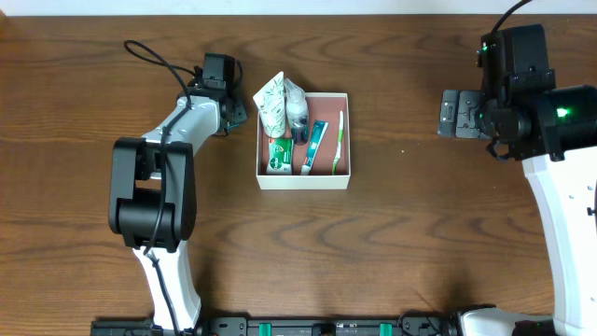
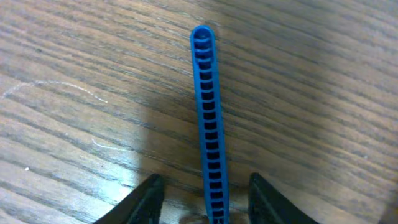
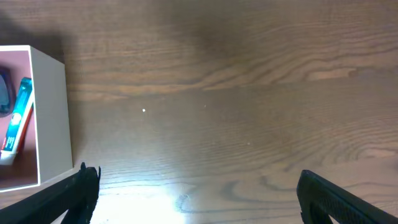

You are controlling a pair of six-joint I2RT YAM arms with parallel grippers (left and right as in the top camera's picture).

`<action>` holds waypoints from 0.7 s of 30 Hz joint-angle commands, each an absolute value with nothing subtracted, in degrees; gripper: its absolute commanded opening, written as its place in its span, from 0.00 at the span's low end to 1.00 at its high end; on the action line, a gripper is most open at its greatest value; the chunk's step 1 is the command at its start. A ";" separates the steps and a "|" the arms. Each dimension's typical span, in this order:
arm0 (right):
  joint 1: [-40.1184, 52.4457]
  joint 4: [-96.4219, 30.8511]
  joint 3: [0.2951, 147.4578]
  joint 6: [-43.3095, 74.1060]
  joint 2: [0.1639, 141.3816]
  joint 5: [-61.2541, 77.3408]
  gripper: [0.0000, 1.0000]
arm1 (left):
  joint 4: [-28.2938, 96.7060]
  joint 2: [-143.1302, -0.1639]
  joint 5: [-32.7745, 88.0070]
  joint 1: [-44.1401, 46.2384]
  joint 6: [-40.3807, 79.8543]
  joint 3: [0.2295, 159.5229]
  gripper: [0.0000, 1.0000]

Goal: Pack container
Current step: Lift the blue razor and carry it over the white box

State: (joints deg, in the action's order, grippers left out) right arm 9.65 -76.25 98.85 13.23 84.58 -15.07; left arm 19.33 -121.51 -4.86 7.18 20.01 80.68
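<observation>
The container [image 1: 305, 179] is a shallow white box with a reddish-brown inside, at the table's middle. In it lie a white pouch [image 1: 273, 105], a dark bottle [image 1: 298, 121], a toothpaste tube, a green-and-white packet and a green toothbrush [image 1: 339, 140]. My left gripper [image 1: 233, 114] is low at the table just left of the box. In the left wrist view its fingers [image 2: 205, 186] are open, one on each side of a narrow blue slotted handle [image 2: 207, 106] lying on the wood. My right gripper [image 1: 448, 114] is open and empty, right of the box, as the right wrist view [image 3: 199, 186] shows.
The box's white wall [image 3: 53, 112] and a toothpaste tube [image 3: 18, 118] show at the left edge of the right wrist view. Bare brown wood lies between the box and the right gripper. The left arm's body [image 1: 149, 187] stands left of the box.
</observation>
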 commanded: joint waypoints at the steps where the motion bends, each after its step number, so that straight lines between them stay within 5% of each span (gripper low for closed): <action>1: 9.43 -76.31 99.50 14.13 84.27 -15.88 0.99 | 19.81 -122.28 -4.91 7.14 20.45 79.94 0.37; 11: 9.43 -76.31 99.50 14.13 84.27 -15.88 0.99 | 20.95 -122.26 -5.17 7.05 16.95 79.94 0.15; 21: 9.43 -76.31 99.50 14.13 84.27 -15.88 0.99 | 20.88 -119.87 -5.56 6.63 16.10 80.18 0.10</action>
